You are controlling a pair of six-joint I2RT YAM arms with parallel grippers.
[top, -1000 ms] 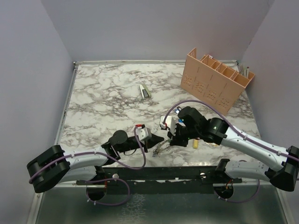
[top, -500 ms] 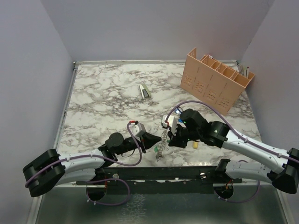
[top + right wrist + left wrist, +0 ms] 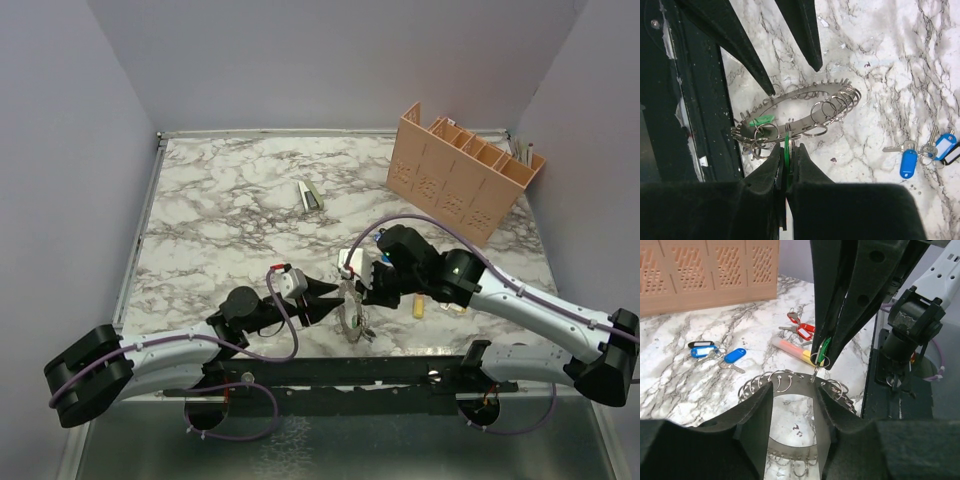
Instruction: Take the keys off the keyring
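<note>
The keyring point(image 3: 352, 318) is a wide grey metal band carrying several small split rings, hanging near the table's front edge. My right gripper point(image 3: 787, 147) is shut on a green key point(image 3: 786, 145) that hangs from one split ring on the keyring point(image 3: 790, 112). A second green tag point(image 3: 762, 120) sits on the band. My left gripper point(image 3: 792, 390) is open, its fingertips just short of the keyring point(image 3: 790, 385). From the left wrist, the right gripper point(image 3: 822, 360) comes down from above, pinching the green key point(image 3: 824, 347).
Blue-tagged keys point(image 3: 732, 356) and red-tagged keys point(image 3: 800, 330) lie loose on the marble beside a yellow tube point(image 3: 420, 307). An orange slotted crate point(image 3: 460, 170) stands at the back right. A small grey object point(image 3: 310, 195) lies mid-table. The table's front edge runs just below the ring.
My left gripper's jaws have parted from shut and the arm has slid slightly left. The ring has turned from hanging edge-on to lying flatter, held by the right gripper's key.
</note>
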